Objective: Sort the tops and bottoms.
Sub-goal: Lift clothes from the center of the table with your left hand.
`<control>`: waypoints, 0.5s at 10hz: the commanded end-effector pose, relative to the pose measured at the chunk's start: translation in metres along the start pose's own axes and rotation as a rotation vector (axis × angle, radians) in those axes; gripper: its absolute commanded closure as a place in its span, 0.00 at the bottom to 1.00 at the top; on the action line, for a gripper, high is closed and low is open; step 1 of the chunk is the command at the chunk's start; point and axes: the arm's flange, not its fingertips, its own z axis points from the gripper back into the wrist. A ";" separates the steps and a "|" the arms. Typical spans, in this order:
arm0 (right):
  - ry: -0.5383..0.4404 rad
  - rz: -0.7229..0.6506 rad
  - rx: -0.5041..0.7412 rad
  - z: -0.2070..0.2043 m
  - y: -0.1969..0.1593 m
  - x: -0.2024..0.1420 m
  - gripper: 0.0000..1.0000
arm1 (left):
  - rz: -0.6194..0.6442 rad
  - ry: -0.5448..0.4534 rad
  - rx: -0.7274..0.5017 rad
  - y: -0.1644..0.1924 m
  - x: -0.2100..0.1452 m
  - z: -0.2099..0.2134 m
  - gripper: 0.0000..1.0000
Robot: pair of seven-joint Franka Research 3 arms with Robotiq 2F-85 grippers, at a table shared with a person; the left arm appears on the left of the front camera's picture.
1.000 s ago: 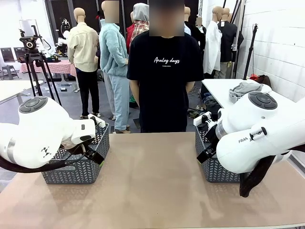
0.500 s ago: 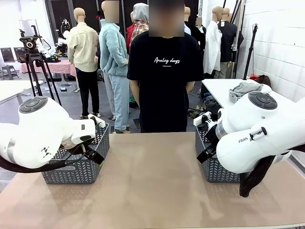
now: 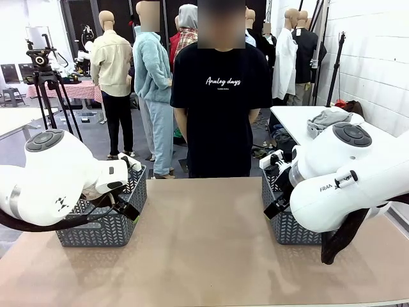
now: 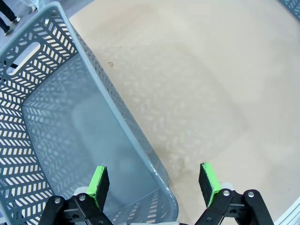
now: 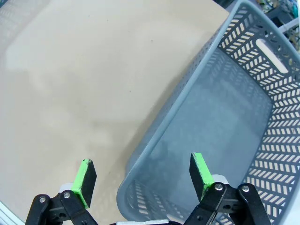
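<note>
Jaws on both arms stand spread wide and pinch nothing. In your left wrist view, the left jaws, tipped with green pads (image 4: pixel 98 183), hang above the edge of the left basket (image 4: pixel 28 70), with one pad over its inside and the other over the tan counter (image 4: pixel 211 70). In your right wrist view, the right jaws, with the same green pads (image 5: pixel 85 176), straddle the edge of the right basket (image 5: pixel 281 122) in the same way. Both baskets are grey plastic with chevron-patterned holes, and each has a smooth floor with nothing lying in it. From the front, the baskets sit at opposite ends of the counter, partly hidden behind the left arm (image 3: pixel 51 179) and the right arm (image 3: pixel 345 185). A person (image 3: pixel 220 109) in a black T-shirt stands at the far edge between them, hands behind the back. Judging by the empty baskets, sorting has not begun and all of it is left to do. You cannot tell from these views where the tops and bottoms are. A grey cloth heap (image 3: pixel 327 119) lies on a separate white table behind the right arm, and whether it belongs to the task is unclear.
</note>
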 end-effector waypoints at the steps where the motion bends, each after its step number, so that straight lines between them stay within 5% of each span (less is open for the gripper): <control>1: 0.000 0.000 0.001 0.000 0.000 0.000 0.00 | 0.006 0.000 0.000 0.002 -0.001 0.000 0.00; 5: 0.000 0.000 0.001 0.000 0.000 0.000 0.00 | 0.006 0.000 0.000 0.002 -0.001 0.000 0.00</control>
